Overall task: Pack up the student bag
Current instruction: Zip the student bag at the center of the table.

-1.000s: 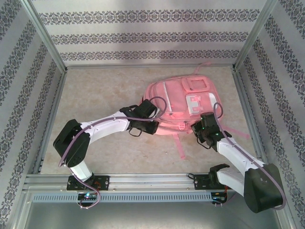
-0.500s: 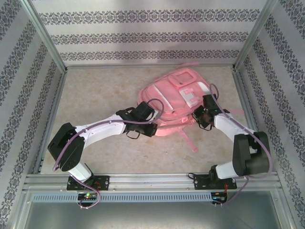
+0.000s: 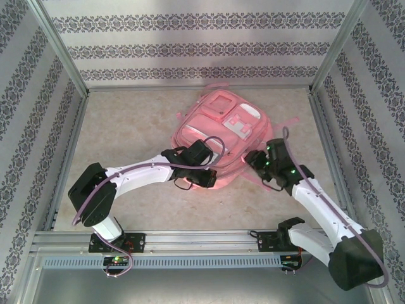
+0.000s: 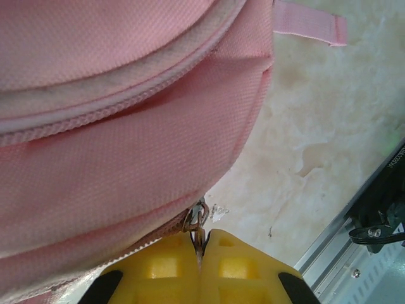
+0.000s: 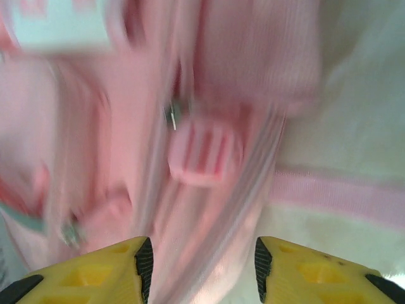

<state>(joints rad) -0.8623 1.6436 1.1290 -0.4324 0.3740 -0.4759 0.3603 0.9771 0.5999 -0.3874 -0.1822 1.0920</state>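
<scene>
The student bag (image 3: pixel 209 126) carries pale patches (image 3: pixel 243 120) on its front pocket, but their marks are too small to read; in the right wrist view a ribbed pink tab (image 5: pixel 202 155) is too blurred to show any lettering.

Against the picture of a second ago, the bag has swung round and slid leftward and a little toward the back wall, so its patches now lie left of where they were; the right gripper (image 3: pixel 252 159), then closed at the bag's near right edge, now has its yellow fingers (image 5: pixel 95 269) standing apart with pink fabric and a strap (image 5: pixel 342 193) just ahead of them, touching nothing that can be made out; the left gripper (image 3: pixel 204 178) stays where it was on the bag's near edge.

The left gripper's (image 4: pixel 201 244) yellow fingers are pressed together on the metal zip pull (image 4: pixel 197 221), with the bag's seam directly ahead of the tips.

The bag lies flat, front up, on the table (image 3: pixel 126 126), ahead of both grippers; its long axis seems to run from the grippers toward the back wall, tilted slightly, the end with the small loop pointing away.
</scene>
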